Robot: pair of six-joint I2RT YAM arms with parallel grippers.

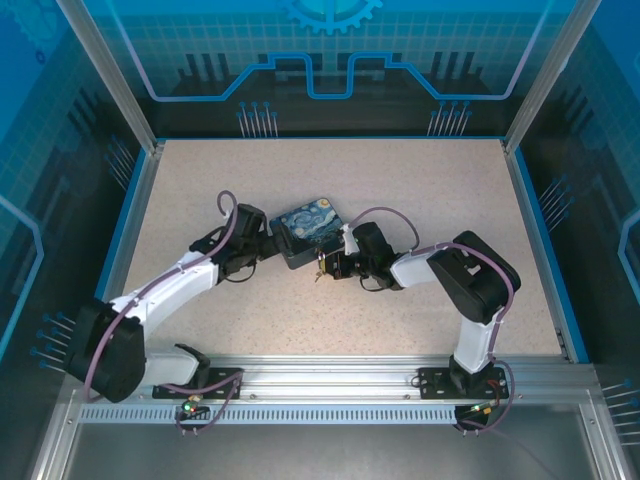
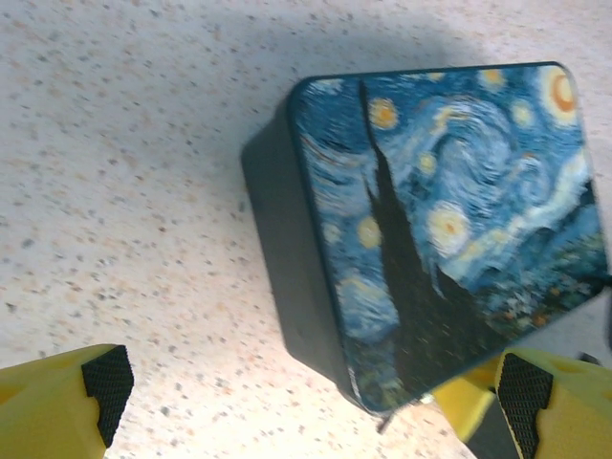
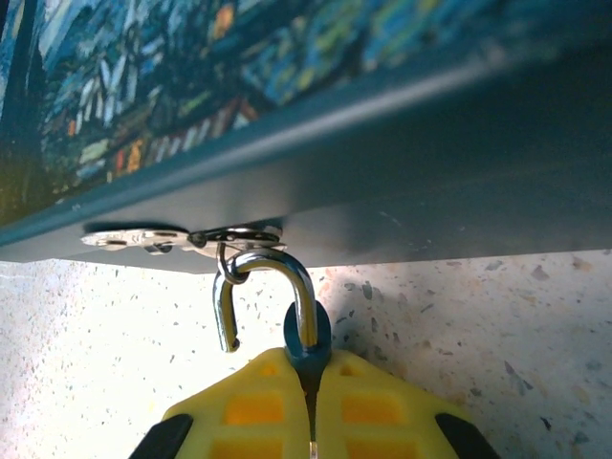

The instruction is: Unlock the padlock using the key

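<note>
From above, your left gripper (image 1: 270, 242) flanks the glossy starry-print box (image 1: 310, 225), and your right gripper (image 1: 334, 265) meets its near edge.

Left wrist: the jaws are spread wide, with nothing against the black textured pads (image 2: 107, 381).

Right wrist: the jaws pinch the small blue padlock (image 3: 308, 342). Its steel shackle (image 3: 289, 273) hooks through the box's ring (image 3: 239, 234) with one leg free. It seems to be unlocked already, and unhooking remains.

Tabletop (image 1: 420, 180) open beyond and either side, starry box (image 1: 310, 222) mid-table, left gripper (image 1: 278, 240) beside it, right gripper (image 1: 326, 263) clamping its padlock (image 3: 308, 337)

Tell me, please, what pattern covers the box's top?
The box bears a swirling starry-night print; left wrist view shows it best.
</note>
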